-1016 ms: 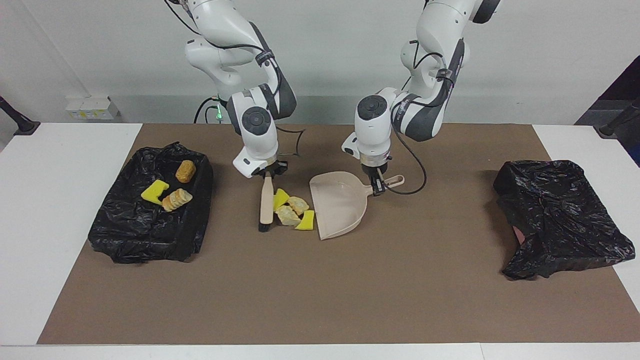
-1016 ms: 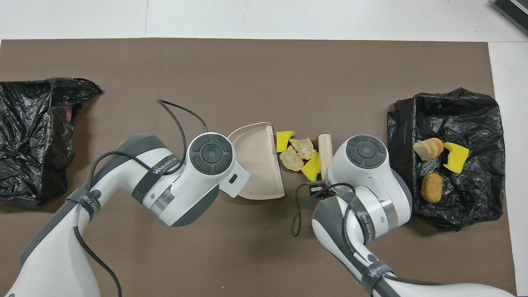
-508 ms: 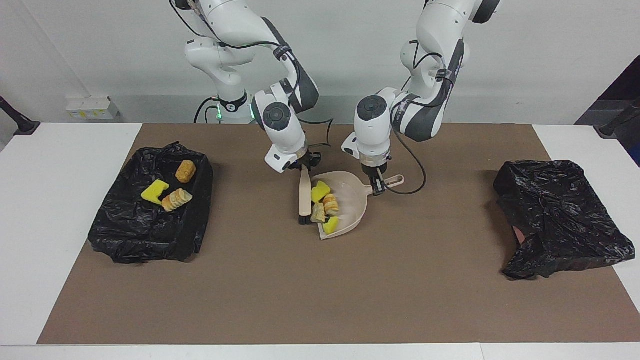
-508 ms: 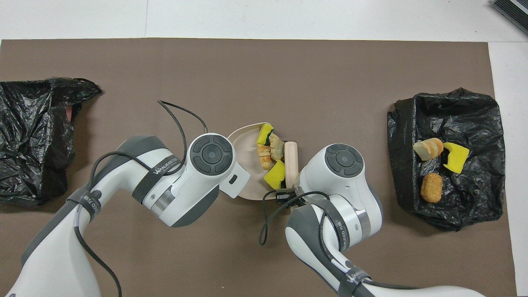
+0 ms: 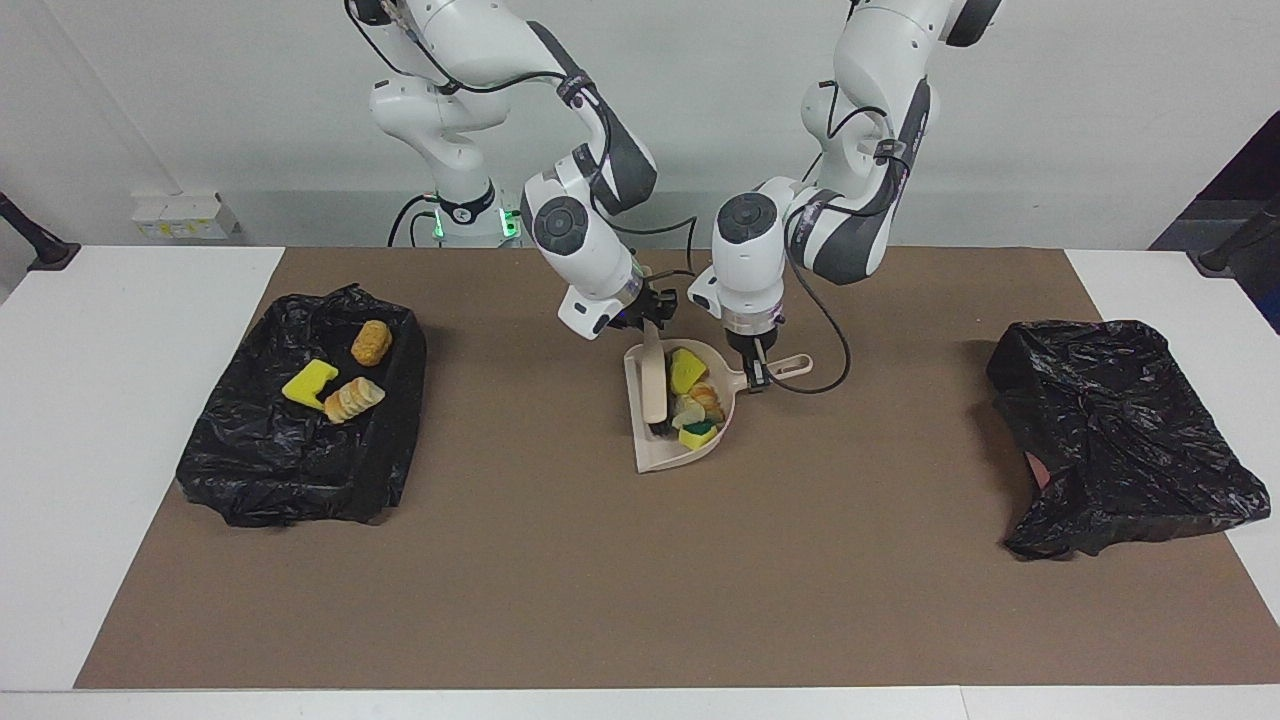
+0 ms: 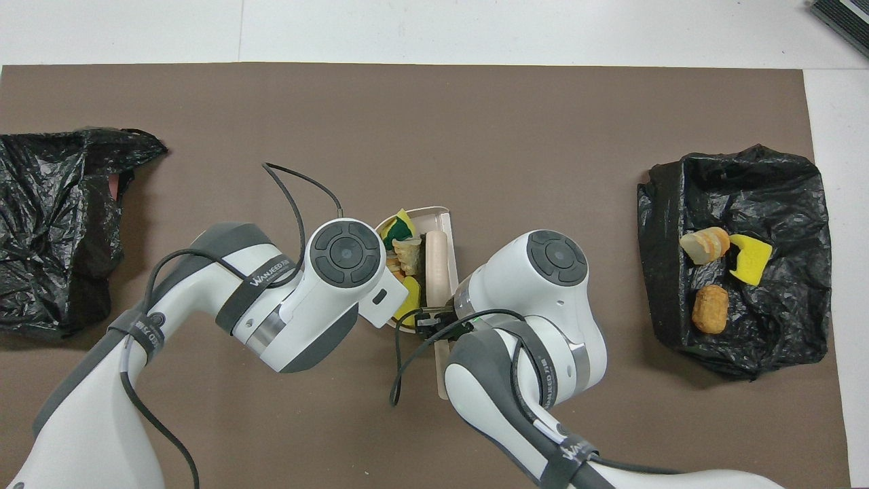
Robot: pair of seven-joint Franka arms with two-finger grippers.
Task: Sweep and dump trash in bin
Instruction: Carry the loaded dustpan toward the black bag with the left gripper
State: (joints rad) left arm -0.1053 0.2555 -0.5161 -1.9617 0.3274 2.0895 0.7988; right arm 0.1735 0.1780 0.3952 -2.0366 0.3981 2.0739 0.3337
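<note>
White walls backed a white tabletop (image 5: pixel 140 330) spread with a brown mat (image 5: pixel 640 560), and at its middle sat a beige dustpan (image 5: pixel 655 455) tilted up on its rim. The left hand (image 5: pixel 757 372) was clamped on the dustpan's handle (image 5: pixel 790 362), and the right hand (image 5: pixel 645 318) was clamped on the top of a wooden hand brush (image 5: pixel 655 385), whose bristled end was pushed down inside the pan. Packed between the brush and the pan's back wall lay four bits of the trash (image 5: pixel 694 398), yellow sponge pieces and tan bread chunks, just under and beside both hands. Three more bits (image 5: pixel 338 380) lay in the open black-lined bin (image 5: pixel 300 470) at the right arm's end of the tabletop; a second black bag (image 5: pixel 1120 430) lay crumpled at the left arm's end.

The risk from here was spillage. The pieces were heaped loosely toward the pan's back wall, with the brush between them and the open lip, so if the brush drew back before the pan tipped further toward its handle, they could roll out onto the mat. A sharp lift or swing by the left arm could toss the light sponge out too. The two hands worked very close together, so an ill-timed lift could knock the brush against the pan and jolt the load. Carrying it to the bin would mean passing the right arm.
</note>
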